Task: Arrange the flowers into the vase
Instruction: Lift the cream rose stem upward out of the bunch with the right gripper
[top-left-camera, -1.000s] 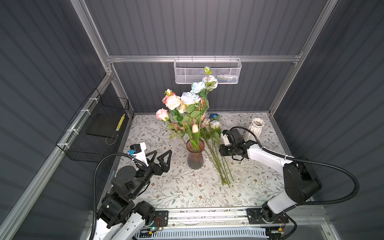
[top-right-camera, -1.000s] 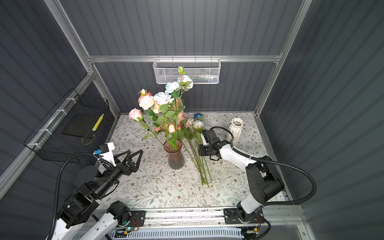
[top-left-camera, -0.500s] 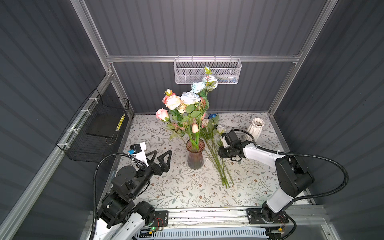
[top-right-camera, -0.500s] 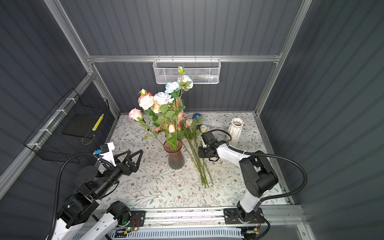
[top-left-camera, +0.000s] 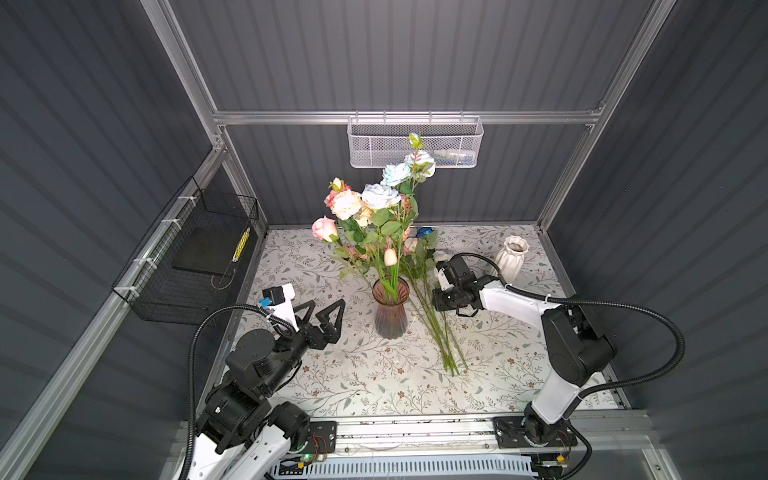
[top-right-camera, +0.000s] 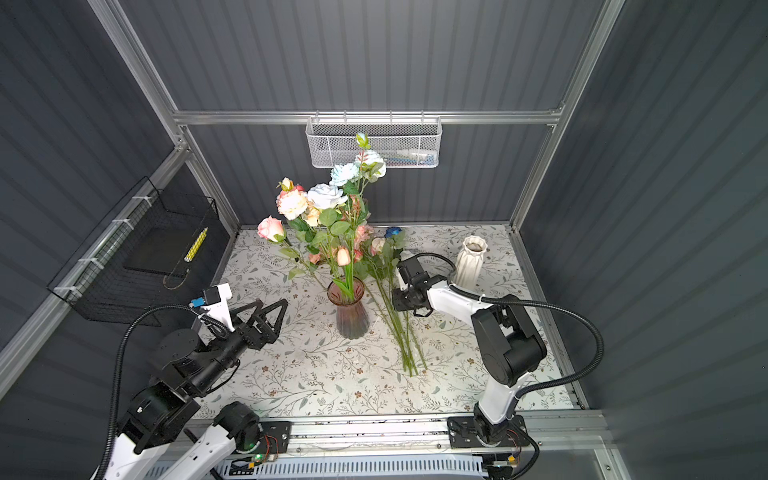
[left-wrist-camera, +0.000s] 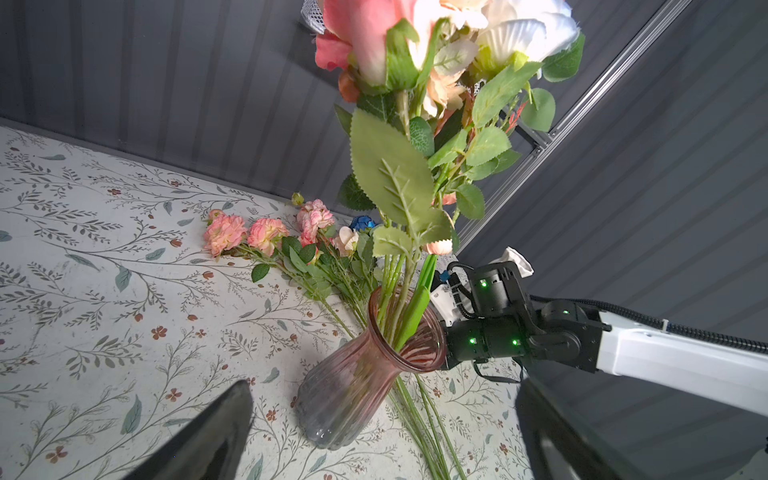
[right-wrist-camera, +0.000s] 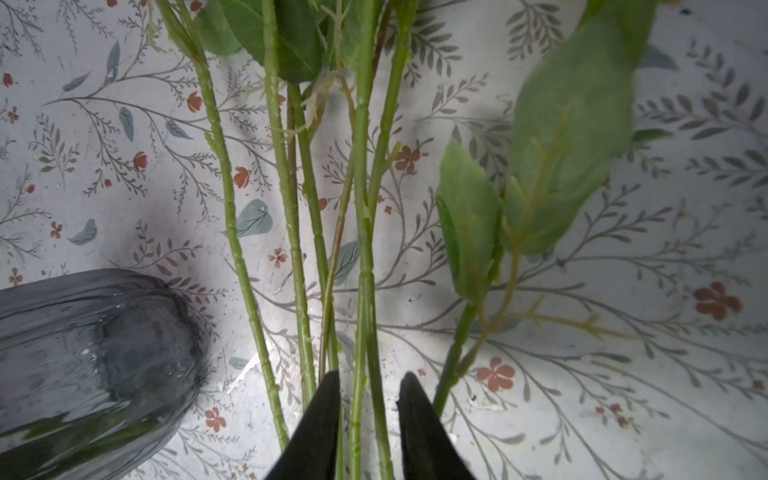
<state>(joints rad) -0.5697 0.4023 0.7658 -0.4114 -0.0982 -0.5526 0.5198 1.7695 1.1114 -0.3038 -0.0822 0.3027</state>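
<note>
Several flowers (top-left-camera: 380, 195) already stand in the pink glass vase (top-left-camera: 390, 316) at the middle of the counter (top-left-camera: 374, 386). The rest lie in a loose bunch (top-left-camera: 440, 345) just right of it, heads toward the back edge, cut ends toward the front edge. The right jaws are down over this bunch, partly open. Their fingertips (right-wrist-camera: 328, 399) straddle what look like two stems (right-wrist-camera: 365, 232) with gaps showing, and nothing is clamped yet. The left jaws hang wide open and empty toward the left edge.

Closing here may well catch two stems at once, and tangled leaves could drag neighbours up. A leaf (right-wrist-camera: 469, 224) just beside one fingertip may get pinched. The vase, top-heavy with blooms, stands just beside the right arm; a sideways swing could tip it.

No writing or brand can be read anywhere; the yellow item (top-left-camera: 241, 249) in the left-wall wire basket (top-left-camera: 183, 266) is too small to tell.
</note>
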